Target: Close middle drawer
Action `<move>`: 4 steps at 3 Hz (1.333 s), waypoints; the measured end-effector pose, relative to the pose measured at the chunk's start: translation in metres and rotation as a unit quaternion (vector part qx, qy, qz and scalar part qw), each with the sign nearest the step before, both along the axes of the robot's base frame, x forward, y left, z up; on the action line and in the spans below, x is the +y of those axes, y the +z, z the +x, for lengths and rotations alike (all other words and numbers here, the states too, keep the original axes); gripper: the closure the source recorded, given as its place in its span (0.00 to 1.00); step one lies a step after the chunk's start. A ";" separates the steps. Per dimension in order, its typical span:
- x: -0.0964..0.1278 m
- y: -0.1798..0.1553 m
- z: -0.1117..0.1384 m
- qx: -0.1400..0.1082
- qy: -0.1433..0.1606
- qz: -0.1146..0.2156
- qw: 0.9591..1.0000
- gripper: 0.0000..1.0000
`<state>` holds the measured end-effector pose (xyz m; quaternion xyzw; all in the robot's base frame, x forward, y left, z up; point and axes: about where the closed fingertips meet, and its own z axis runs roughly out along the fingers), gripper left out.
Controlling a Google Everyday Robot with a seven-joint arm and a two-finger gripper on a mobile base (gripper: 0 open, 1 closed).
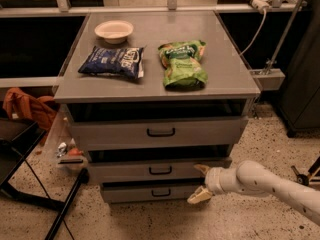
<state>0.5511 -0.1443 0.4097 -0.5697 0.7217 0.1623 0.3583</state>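
The middle drawer (130, 171) is the second of three grey drawers in the cabinet, with a small black bar handle (160, 170). It stands pulled out a little, with a dark gap above its front. My gripper (200, 182) comes in from the lower right on a white arm and sits at the drawer front's right end. Its pale fingers are spread, one fingertip (202, 168) at the drawer front's top edge, the other lower, in front of the bottom drawer (145, 192). It holds nothing.
The top drawer (120, 132) also stands slightly out. On the cabinet top (230, 69) lie a white bowl (114, 30), a dark blue chip bag (111, 62) and a green chip bag (183, 64). A black stand leg (67, 204) and orange cloth (27, 108) lie at left.
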 end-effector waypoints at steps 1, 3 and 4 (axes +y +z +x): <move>-0.001 0.003 -0.002 -0.006 -0.003 0.006 1.000 0.00; -0.014 0.027 -0.040 0.004 -0.001 0.011 1.000 0.00; -0.032 0.043 -0.059 0.004 -0.010 0.011 1.000 0.00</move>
